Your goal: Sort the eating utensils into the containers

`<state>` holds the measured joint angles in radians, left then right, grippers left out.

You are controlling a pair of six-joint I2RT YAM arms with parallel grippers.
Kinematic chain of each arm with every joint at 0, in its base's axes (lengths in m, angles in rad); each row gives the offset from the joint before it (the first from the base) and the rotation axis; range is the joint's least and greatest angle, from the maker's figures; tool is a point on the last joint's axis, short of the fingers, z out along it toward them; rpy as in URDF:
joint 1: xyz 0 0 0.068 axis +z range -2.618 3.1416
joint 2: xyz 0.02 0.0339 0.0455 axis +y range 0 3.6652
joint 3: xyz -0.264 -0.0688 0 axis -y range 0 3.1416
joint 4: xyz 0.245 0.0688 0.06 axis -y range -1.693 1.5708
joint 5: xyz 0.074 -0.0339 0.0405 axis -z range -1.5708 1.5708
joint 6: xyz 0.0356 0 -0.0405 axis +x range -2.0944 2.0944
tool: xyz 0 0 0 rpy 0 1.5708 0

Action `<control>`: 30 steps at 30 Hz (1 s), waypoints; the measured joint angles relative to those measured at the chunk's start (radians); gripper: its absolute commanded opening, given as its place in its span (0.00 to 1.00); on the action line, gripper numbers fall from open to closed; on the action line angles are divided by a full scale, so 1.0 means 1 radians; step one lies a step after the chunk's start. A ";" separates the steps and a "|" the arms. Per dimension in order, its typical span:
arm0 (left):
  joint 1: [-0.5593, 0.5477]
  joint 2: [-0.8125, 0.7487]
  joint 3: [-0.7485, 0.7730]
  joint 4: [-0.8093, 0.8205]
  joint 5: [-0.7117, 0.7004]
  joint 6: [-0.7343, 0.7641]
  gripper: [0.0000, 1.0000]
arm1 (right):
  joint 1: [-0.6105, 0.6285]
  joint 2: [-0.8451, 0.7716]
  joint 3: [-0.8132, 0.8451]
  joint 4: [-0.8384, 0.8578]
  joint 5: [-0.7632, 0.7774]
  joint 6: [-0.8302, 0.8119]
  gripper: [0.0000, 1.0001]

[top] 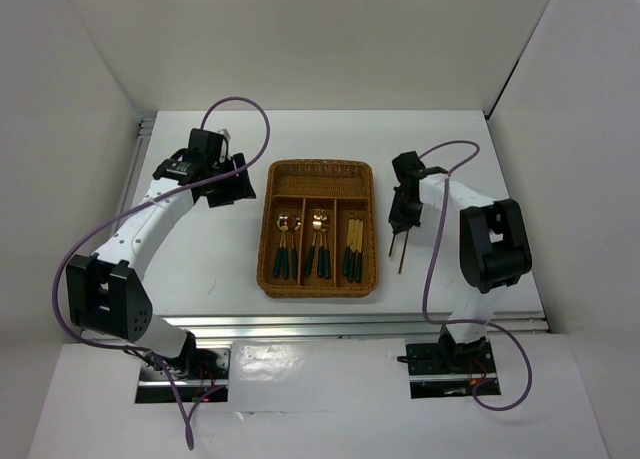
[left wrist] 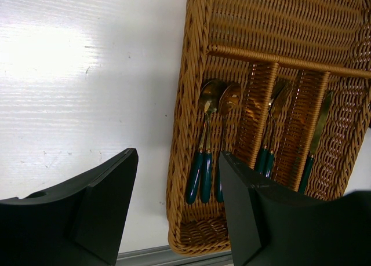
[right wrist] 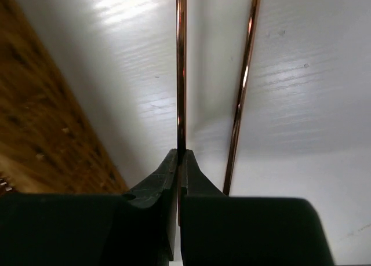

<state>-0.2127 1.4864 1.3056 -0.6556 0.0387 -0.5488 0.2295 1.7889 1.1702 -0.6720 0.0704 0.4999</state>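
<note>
I see R claw [right wrist: 179,161] pinched tight on one chopstick [right wrist: 181,75], 2nd chopstick [right wrist: 243,86] just beside it, both btwn wicker tray [top: 318,169] and right edge of desk [top: 210,264]. L claw [left wrist: 177,156] has jaws apart, holding nothing, by tray's left rim.

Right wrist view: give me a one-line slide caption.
Right gripper shut on one chopstick, the second chopstick free beside it, wicker tray at frame left.

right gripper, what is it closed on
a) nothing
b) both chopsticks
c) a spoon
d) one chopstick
d: in the wrist view the right gripper is pinched on one chopstick, and the other chopstick lies free beside it, outside the fingers.
</note>
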 measured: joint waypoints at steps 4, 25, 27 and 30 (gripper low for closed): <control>0.000 0.000 0.000 -0.001 0.000 0.000 0.72 | 0.021 -0.047 0.101 -0.043 0.006 -0.006 0.00; 0.000 -0.198 -0.091 0.021 -0.015 -0.009 0.73 | 0.227 -0.196 0.178 0.275 -0.032 0.473 0.00; 0.000 -0.251 -0.115 0.024 -0.024 -0.011 0.75 | 0.263 -0.197 0.127 0.340 0.013 0.572 0.00; 0.000 -0.337 -0.150 0.027 -0.039 -0.017 0.77 | 0.314 -0.197 0.035 0.409 0.091 0.714 0.00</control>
<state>-0.2127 1.1496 1.1561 -0.6281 -0.0006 -0.5655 0.5434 1.5921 1.2049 -0.2634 0.1616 1.2140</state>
